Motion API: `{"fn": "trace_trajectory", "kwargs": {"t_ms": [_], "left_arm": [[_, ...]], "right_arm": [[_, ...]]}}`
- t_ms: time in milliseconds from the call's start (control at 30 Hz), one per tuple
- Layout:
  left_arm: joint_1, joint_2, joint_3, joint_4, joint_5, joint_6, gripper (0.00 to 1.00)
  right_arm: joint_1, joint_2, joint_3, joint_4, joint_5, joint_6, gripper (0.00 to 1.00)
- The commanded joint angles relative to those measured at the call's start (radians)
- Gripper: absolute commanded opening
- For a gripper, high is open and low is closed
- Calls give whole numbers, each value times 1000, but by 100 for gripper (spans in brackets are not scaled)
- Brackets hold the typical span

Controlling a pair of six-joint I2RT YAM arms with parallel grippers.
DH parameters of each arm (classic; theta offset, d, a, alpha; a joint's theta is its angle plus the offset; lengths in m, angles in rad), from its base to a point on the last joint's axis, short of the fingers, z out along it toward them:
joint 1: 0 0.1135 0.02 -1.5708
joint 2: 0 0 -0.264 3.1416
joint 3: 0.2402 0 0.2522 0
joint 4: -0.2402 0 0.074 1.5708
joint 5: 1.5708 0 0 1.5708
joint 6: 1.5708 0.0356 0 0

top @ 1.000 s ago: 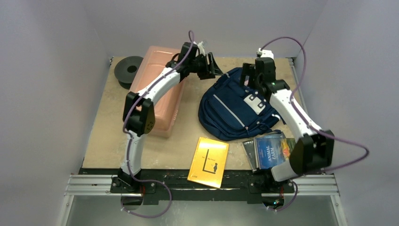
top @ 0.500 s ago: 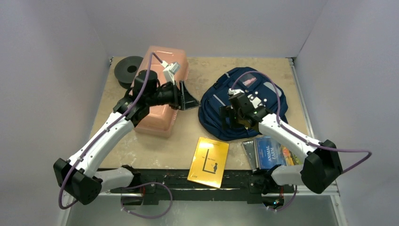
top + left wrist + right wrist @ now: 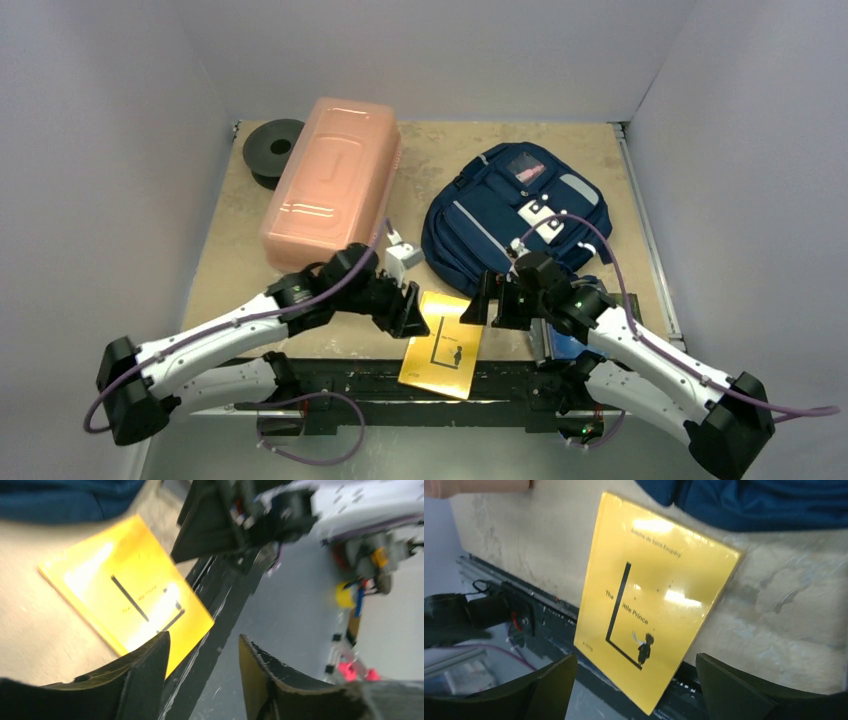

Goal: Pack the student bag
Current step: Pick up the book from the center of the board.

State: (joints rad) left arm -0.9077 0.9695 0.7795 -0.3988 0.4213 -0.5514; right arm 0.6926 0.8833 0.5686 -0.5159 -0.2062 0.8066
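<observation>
Yellow book (image 3: 443, 345) first: pinch its overhanging edge between wide, empty right fingers (image 3: 734, 690), keep half-open left fingers (image 3: 140, 675) clear, lift level.

Between the tools: the left gripper (image 3: 408, 312) and right gripper (image 3: 488, 300) faced each other closely, with only a narrow gap above the yellow book (image 3: 443, 345).
Between the right gripper's jaws: wide and unobstructed, with the book lying flat below.
Far side of the right gripper: the student bag (image 3: 510, 215) blocked the way.
Far side of the left gripper: the pink box (image 3: 330, 180) stood near, with a strip of bare table (image 3: 240, 270) between.
</observation>
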Motion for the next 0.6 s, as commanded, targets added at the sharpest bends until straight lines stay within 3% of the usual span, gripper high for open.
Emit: {"fn": "trace_trajectory", "kwargs": {"t_ms": [0, 67, 233, 433, 567], "left_arm": [[-137, 154, -56, 25, -323, 44, 49], [-157, 208, -66, 24, -383, 20, 52], [-159, 270, -122, 92, -350, -54, 56], [-157, 344, -128, 104, -301, -146, 56], [-157, 375, -110, 80, -304, -164, 56]], "right_arm": [[0, -42, -140, 96, -219, 140, 90], [2, -44, -191, 144, -250, 151, 89], [2, -1, -203, 139, -269, 99, 85], [3, 66, -258, 260, -308, 102, 69], [3, 78, -283, 285, -313, 104, 66]]}}
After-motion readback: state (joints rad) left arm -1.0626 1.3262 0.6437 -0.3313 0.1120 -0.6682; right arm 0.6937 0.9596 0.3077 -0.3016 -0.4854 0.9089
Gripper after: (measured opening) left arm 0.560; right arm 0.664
